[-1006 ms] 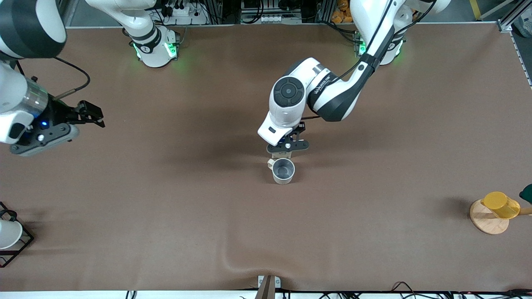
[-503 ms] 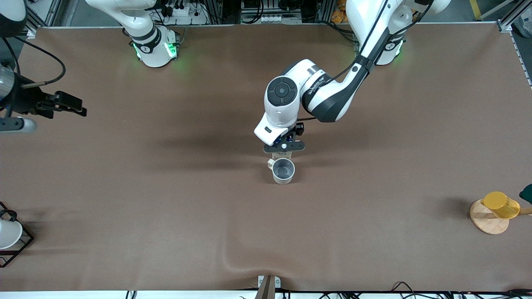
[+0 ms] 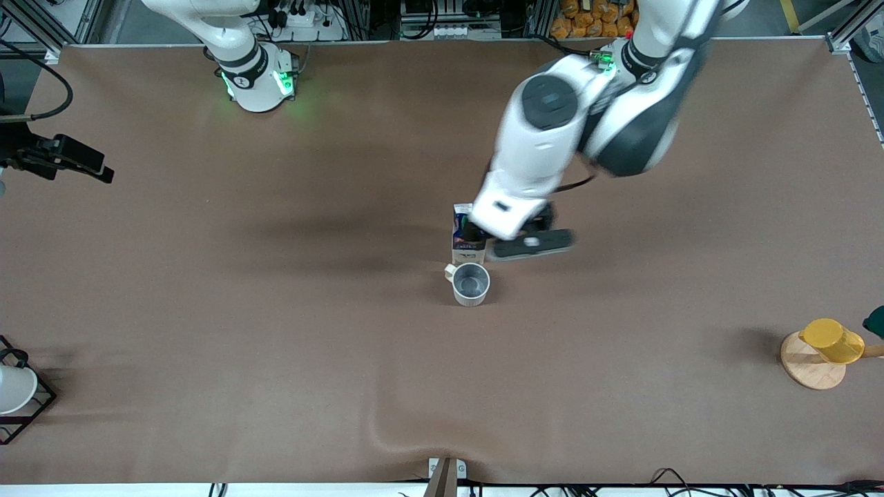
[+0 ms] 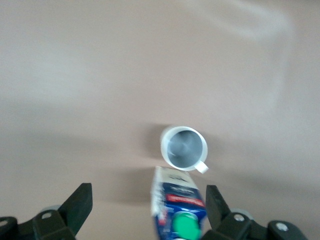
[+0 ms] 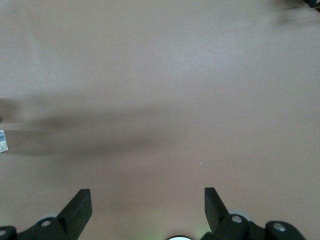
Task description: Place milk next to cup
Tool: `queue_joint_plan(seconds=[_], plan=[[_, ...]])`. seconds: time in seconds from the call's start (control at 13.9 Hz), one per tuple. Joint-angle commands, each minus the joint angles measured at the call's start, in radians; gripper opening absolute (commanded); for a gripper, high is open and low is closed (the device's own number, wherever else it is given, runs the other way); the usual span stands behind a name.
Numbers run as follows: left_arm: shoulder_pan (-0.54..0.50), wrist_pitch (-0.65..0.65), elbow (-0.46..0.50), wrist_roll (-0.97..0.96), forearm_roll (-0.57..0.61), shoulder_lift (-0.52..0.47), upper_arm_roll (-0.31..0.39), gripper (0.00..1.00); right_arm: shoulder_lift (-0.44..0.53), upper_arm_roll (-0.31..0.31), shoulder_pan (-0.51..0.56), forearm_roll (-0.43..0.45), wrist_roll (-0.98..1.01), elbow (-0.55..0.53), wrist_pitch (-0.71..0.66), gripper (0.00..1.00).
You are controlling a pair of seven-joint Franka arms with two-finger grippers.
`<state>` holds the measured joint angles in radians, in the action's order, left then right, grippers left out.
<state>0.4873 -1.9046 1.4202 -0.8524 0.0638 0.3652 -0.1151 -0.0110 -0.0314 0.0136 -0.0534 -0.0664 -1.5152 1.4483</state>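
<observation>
Closest to the front camera, at the right arm's end of the table (image 3: 290, 386), a plain white cup (image 3: 12, 388) sits in a black wire rack (image 3: 31, 407), and at the left arm's end a yellow cup (image 3: 832, 339) hangs on a wooden mug stand with a round base. Farther from the camera, near the middle of the table, stands the cup (image 3: 471, 283), a cream-white mug showing its grey inside, upright with its handle turned toward the right arm's end. The milk (image 3: 464, 238) stands upright just beside the cup, farther from the camera, so close that the two look to touch or nearly touch; in the left wrist view the carton (image 4: 177, 210) with its green cap sits against the mug (image 4: 184, 148). The left gripper (image 4: 147, 207) hangs over the milk with its fingers (image 4: 80, 205) spread wide, well clear of the carton's sides and holding nothing. The right gripper (image 5: 147, 207) waits over bare table toward the right arm's end, fingers (image 5: 80, 206) likewise spread apart and empty.
</observation>
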Motion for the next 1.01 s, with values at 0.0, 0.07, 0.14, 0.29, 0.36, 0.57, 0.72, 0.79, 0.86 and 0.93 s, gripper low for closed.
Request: queue_joint_plan(seconds=[0.0,0.07,0.14,0.29,0.36,0.57,0.72,0.79,0.86,0.93], plan=[[-0.103,0.050,0.036,-0.010,0.022,-0.098,-0.008,1.00,0.009,0.010,-0.001,0.029,-0.024,0.016,-0.009,1.00],[-0.145,0.071,0.034,0.001,0.012,-0.107,-0.018,1.00,0.009,0.008,-0.001,0.027,-0.027,0.016,-0.011,1.00],[-0.171,0.100,0.034,0.007,0.022,-0.115,-0.023,1.00,0.009,0.008,0.002,0.027,-0.026,0.018,-0.009,1.00],[-0.184,0.136,0.036,0.018,0.018,-0.170,-0.014,1.00,0.002,0.007,0.005,0.026,-0.024,0.032,-0.011,1.00],[-0.200,0.160,0.037,0.057,0.007,-0.198,-0.008,1.00,-0.001,0.007,0.005,0.026,-0.024,0.035,-0.011,1.00],[-0.312,0.231,0.051,0.264,-0.082,-0.278,-0.003,1.00,-0.001,0.004,0.008,0.026,-0.027,0.039,-0.008,1.00],[-0.361,0.288,0.054,0.372,-0.088,-0.319,0.000,1.00,-0.003,0.005,0.005,0.026,-0.027,0.044,-0.005,1.00],[-0.386,0.311,0.062,0.439,-0.088,-0.340,0.000,1.00,-0.001,0.005,0.002,0.026,-0.026,0.044,-0.009,1.00],[-0.404,0.317,0.077,0.490,-0.088,-0.357,0.009,1.00,-0.003,0.007,0.002,0.024,-0.026,0.044,-0.011,1.00],[-0.406,0.318,0.097,0.530,-0.088,-0.379,0.034,1.00,-0.003,0.007,0.002,0.024,-0.027,0.044,-0.011,1.00]])
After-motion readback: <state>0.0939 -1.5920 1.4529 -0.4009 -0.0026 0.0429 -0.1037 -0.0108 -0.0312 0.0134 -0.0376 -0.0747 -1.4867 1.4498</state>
